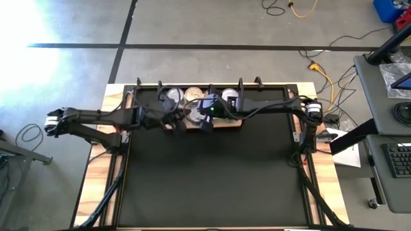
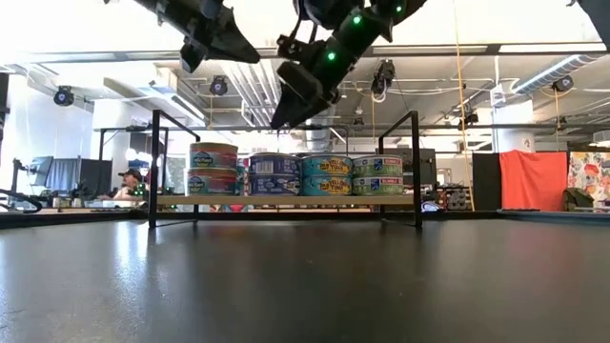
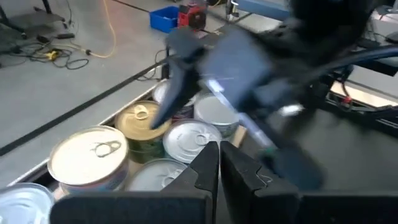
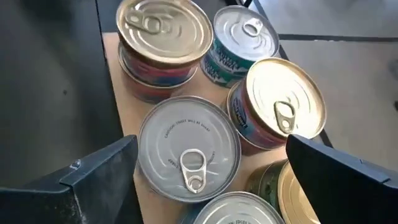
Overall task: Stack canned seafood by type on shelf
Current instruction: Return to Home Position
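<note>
The shelf, a light-wood board with black wire posts, stands at the table's far middle and carries the canned seafood in two layers. The right wrist view looks down on a silver-lidded tin, two gold-lidded tins and another silver one on the board. My right gripper hangs open just above these tins, slanting down, clear of them. My left gripper is shut and empty, up in the air left of the right one, over the shelf's left part.
The shelf's wire posts rise at both its ends. Both grippers are close together over the shelf. The black table top stretches toward the near edge. A person sits far off in the room behind.
</note>
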Motion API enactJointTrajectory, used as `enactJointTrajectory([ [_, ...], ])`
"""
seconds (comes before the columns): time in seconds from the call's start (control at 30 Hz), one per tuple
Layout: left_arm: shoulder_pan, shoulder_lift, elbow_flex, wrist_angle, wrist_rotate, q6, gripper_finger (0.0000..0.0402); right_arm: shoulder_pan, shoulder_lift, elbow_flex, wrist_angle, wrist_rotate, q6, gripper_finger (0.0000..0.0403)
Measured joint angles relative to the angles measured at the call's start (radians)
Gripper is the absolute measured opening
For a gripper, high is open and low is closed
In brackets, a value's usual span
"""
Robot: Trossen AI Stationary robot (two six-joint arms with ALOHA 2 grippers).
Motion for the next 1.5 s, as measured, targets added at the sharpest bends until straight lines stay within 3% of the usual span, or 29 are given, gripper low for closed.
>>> enactJointTrajectory([
  [0.07, -0.037, 0.003, -0.001, 0.002, -0.033, -0.016, 0.0000, 0.000, 0.012, 0.000, 0.020, 0.016, 0.009, 0.0400],
  [0.2, -0.099, 0.002, -0.002, -0.006, -0.117, -0.031, 0.0000, -0.001, 0.015, 0.000, 0.038, 0.183, 0.077, 0.0400],
  [0.27, -0.113, -0.004, -0.002, -0.018, -0.135, -0.040, 0.0000, -0.007, 0.015, 0.000, 0.036, 0.209, 0.094, 0.0400],
  [0.57, -0.117, -0.026, -0.002, -0.070, -0.146, -0.110, 0.0000, -0.011, 0.042, 0.000, 0.043, 0.145, 0.096, 0.0400],
  [1.03, -0.116, -0.028, -0.003, -0.126, -0.150, -0.082, 0.0000, -0.027, 0.088, 0.000, 0.090, -0.002, 0.121, 0.0400],
  [1.5, -0.119, -0.027, -0.004, -0.122, -0.206, -0.070, 0.0000, -0.039, 0.137, -0.006, 0.198, -0.003, 0.099, 0.0400],
])
